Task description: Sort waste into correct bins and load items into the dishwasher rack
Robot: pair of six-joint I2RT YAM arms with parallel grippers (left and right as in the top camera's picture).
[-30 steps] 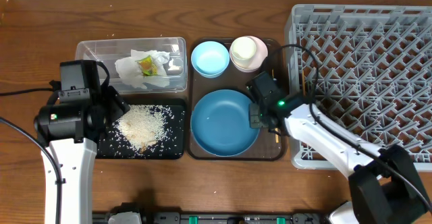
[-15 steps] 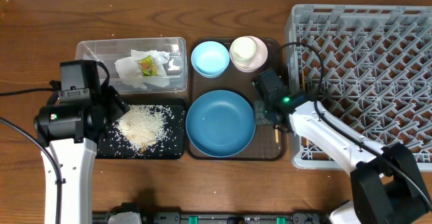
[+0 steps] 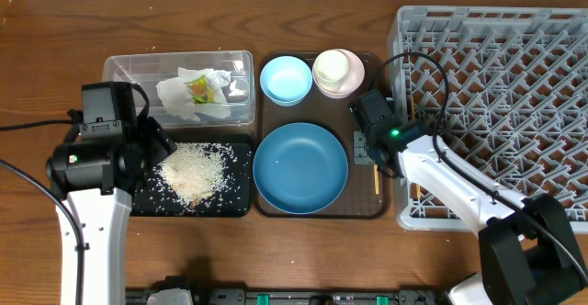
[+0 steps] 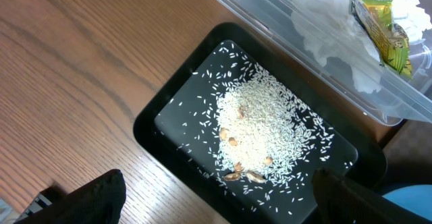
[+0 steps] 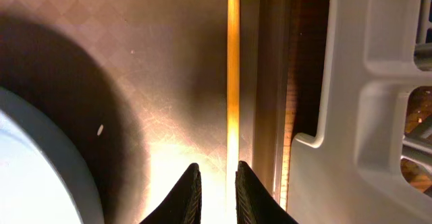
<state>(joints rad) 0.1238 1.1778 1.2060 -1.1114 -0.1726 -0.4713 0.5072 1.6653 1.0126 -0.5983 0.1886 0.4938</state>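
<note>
You see the right gripper (image 5: 218,187), fingertips narrowly apart, above the brown tray (image 5: 135,62). A chopstick (image 5: 233,62) runs straight away from the gap, its near end lost in glare. The blue plate (image 5: 34,177) is at the left and the grey rack (image 5: 364,82) at the right.

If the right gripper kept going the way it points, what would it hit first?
Probably the wooden chopstick lying on the brown tray; the right gripper has its narrowly parted tips lined up with it. Depth is unclear, so possibly the tray floor alongside.

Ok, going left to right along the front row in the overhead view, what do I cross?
Black tray of rice → blue plate → chopstick → dishwasher rack.
</note>
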